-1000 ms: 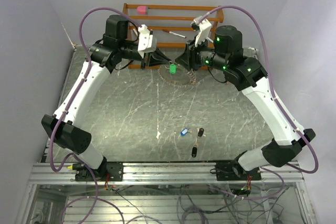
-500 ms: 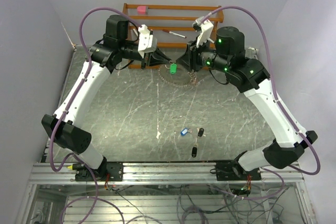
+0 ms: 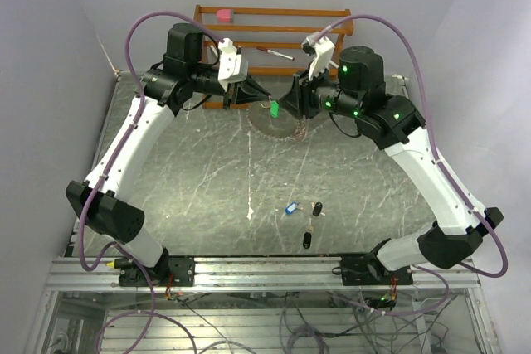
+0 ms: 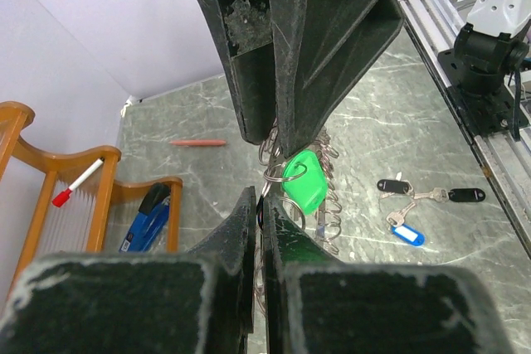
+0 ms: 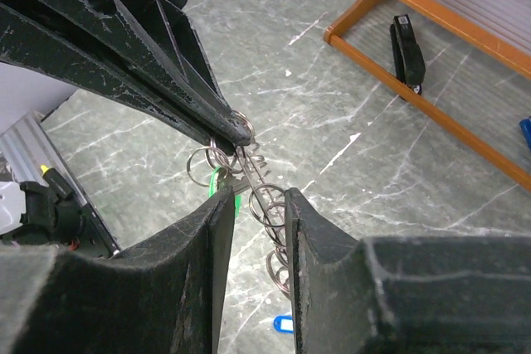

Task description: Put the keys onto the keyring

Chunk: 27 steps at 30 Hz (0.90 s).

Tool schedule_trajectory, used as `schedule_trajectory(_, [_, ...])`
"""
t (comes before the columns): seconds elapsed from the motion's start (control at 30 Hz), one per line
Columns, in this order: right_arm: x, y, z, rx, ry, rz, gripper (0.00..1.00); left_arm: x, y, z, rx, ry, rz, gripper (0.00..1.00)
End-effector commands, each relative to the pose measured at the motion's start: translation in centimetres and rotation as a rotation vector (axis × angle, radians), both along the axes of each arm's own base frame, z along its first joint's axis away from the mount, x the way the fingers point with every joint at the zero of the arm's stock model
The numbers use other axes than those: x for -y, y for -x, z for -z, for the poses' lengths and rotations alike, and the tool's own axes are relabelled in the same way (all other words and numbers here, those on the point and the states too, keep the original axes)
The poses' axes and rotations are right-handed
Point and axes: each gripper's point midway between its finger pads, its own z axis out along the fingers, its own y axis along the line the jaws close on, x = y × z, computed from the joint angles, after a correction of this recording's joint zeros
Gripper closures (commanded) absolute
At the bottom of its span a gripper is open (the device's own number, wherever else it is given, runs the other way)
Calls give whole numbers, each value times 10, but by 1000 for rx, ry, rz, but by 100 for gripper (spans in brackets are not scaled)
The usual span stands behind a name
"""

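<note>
The keyring [image 3: 280, 126] is a silvery ring with small wire loops along its rim [image 5: 267, 205], held up above the table at the back. My left gripper [image 3: 262, 98] [image 4: 262, 198] is shut on its rim. A green key [image 3: 272, 108] [image 4: 304, 181] hangs on the ring just beyond the left fingertips. My right gripper [image 3: 288, 106] [image 5: 253, 207] faces the left one, jaws apart, with the ring's loops between its fingers. A blue key [image 3: 290, 208] [image 4: 407, 235] and two black keys [image 3: 317, 209] [image 3: 307, 240] lie together on the table, nearer the arm bases.
A wooden rack [image 3: 249, 31] stands at the back, with a pink item [image 3: 224, 15], a red-capped marker [image 3: 274, 54] [image 4: 79, 184], a blue object [image 4: 149, 217] and a black object [image 5: 406, 55]. An orange pencil [image 4: 197, 143] lies on the marble table.
The right wrist has turned and shifted slightly toward the left gripper, and its jaws have widened a little. The left arm and the keys on the table have not moved.
</note>
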Motion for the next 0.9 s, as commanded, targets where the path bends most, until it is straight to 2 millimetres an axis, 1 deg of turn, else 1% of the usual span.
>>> schedule_trajectory(0.0, [-4,5,-5,24,-11,-27,69,3,9,-14,40,39,48,93])
schedule_trajectory(0.13, [-7,3,-6,45,1,-40,70,3,12,-12,29,39,58,93])
schedule_trajectory(0.3, [-13,8,-5,73,-3,-89,70,3,14,-11,21,42,67,93])
schedule_trajectory(0.47, [-16,13,0,97,-5,-132,69,3,21,-14,8,57,107,93])
schedule_trajectory(0.53, [-17,14,6,95,1,-141,68,3,24,-16,10,60,118,93])
schedule_trajectory(0.67, [-14,14,11,110,10,-136,68,2,29,-18,10,61,131,93])
schedule_trajectory(0.87, [-9,12,7,160,1,-113,67,-1,45,-20,4,77,200,93])
